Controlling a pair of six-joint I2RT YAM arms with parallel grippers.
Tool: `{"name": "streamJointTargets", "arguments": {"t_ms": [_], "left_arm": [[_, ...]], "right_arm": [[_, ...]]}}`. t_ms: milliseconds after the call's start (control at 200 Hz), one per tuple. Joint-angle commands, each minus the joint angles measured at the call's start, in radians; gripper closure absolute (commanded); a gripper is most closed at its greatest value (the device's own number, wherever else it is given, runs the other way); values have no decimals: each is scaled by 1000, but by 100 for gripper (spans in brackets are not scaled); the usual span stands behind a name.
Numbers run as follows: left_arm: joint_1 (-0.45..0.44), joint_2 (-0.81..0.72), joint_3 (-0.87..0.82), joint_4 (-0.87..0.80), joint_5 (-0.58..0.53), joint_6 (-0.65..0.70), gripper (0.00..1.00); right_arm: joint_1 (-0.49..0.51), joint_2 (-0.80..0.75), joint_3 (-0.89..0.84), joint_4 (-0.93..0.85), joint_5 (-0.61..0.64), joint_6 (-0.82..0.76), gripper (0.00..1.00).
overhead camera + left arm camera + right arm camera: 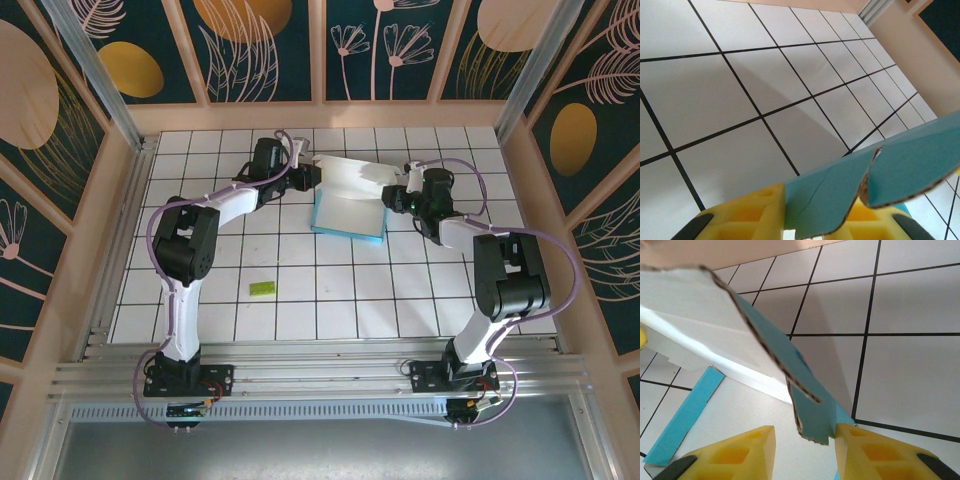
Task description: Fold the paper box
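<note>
Left wrist — paper box [910,165] inside claw [816,202].

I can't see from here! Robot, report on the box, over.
Left end effector: box flap between fingers, grip unclear. Right end effector open around another flap. Box part-folded. Green piece well clear.

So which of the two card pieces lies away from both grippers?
The green piece, alone on the near tiles; the box sits farther back between the left gripper and the right gripper.
</note>
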Motion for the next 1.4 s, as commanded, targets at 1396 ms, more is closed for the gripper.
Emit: {"name": "streamJointTargets", "arguments": {"t_ms": [1396], "left_arm": [[-66,-26,-167,183,-18,-322,65]], "right_arm": [[34,29,-12,51,45,24,69]]}}
